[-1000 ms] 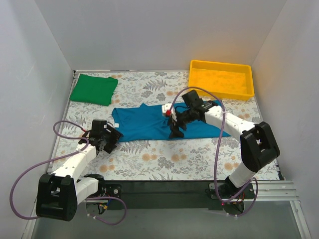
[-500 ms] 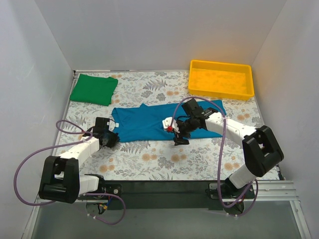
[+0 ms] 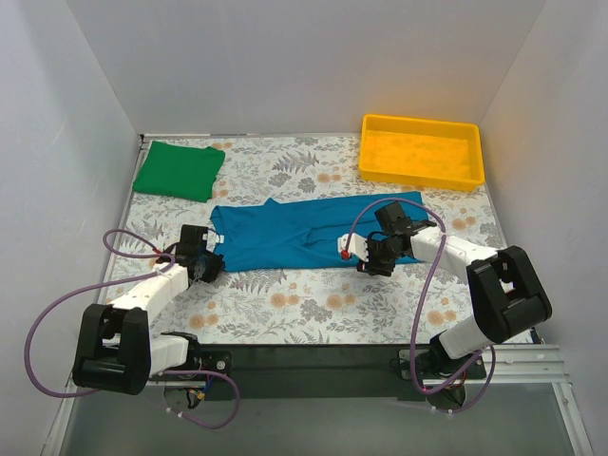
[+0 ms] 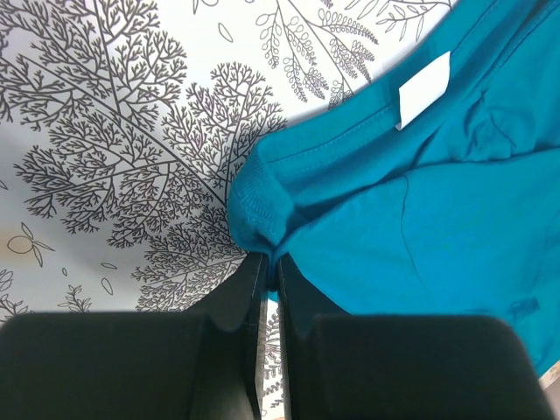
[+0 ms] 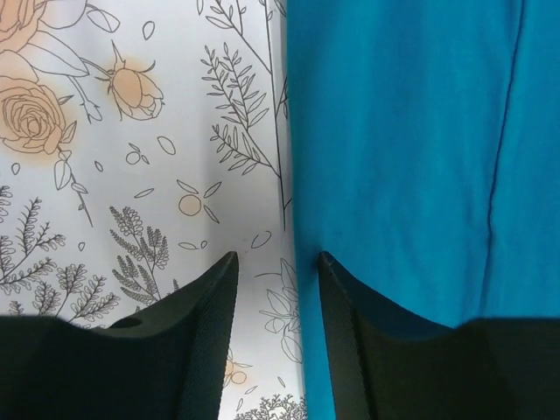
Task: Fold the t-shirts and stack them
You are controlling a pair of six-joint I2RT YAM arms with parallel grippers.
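Note:
The teal-blue t-shirt (image 3: 285,233) lies spread as a long band across the middle of the floral table. My left gripper (image 3: 211,258) is at its left near corner, shut on a pinched fold of teal cloth (image 4: 262,219) beside the collar with the white label (image 4: 423,87). My right gripper (image 3: 366,255) is low at the shirt's near edge, right of centre. Its jaws are open (image 5: 278,258), one finger on the bare table and the other over the teal cloth (image 5: 402,157), with the hem running between them. The green t-shirt (image 3: 179,171) lies folded at the back left.
A yellow plastic tray (image 3: 421,177) stands at the back right corner. White walls enclose the table on three sides. Purple cables loop from both arms over the near part of the table.
My left gripper stayed at the shirt's left corner and shut on it. My right arm slid to the right along the shirt's near edge and its jaws narrowed.

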